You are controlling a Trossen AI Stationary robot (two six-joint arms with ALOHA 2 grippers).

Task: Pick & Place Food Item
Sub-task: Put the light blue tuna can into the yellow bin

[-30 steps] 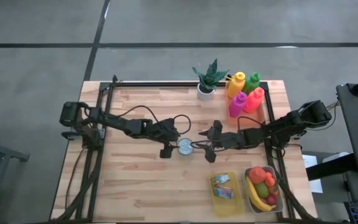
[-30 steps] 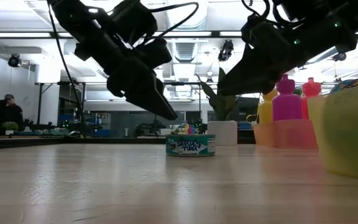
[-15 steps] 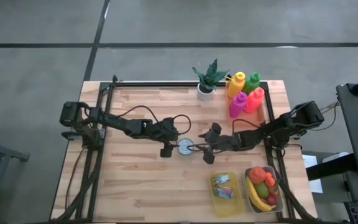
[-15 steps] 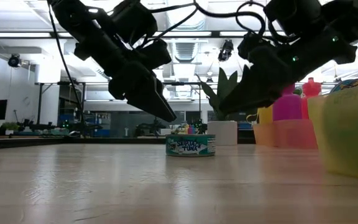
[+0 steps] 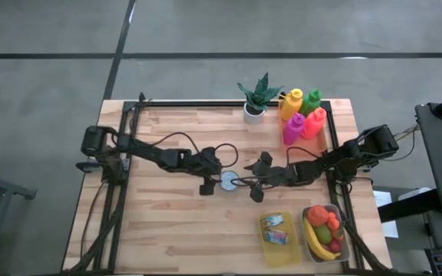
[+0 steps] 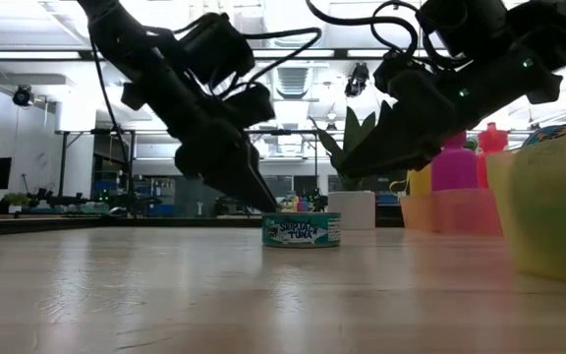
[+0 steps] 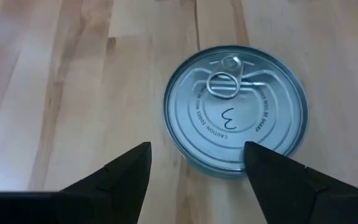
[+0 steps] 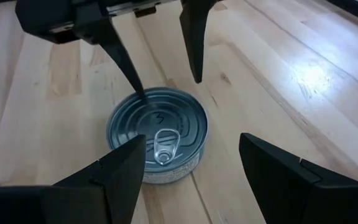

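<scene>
Both grippers' jaws are spread by the tuna can [image 5: 229,181] on the bench [image 5: 167,230] — left gripper [image 5: 213,181] should shift over to centre the can, drop down, then squeeze.

desk: pale wooden plank desk [image 5: 175,222], smooth, with a soft sheen (glare patches in the right wrist view)
can: round silver metal tuna can [image 7: 236,109], brushed, glossy lid with a pull ring; teal printed paper label [image 6: 302,232] on its side
fingers: matt black plastic fingers [image 7: 114,177], smooth
bin: translucent yellow plastic bin [image 5: 278,238], glossy
bottles: bright plastic squeeze bottles [image 5: 303,115], smooth
pot: small white pot [image 5: 253,114], matt
</scene>
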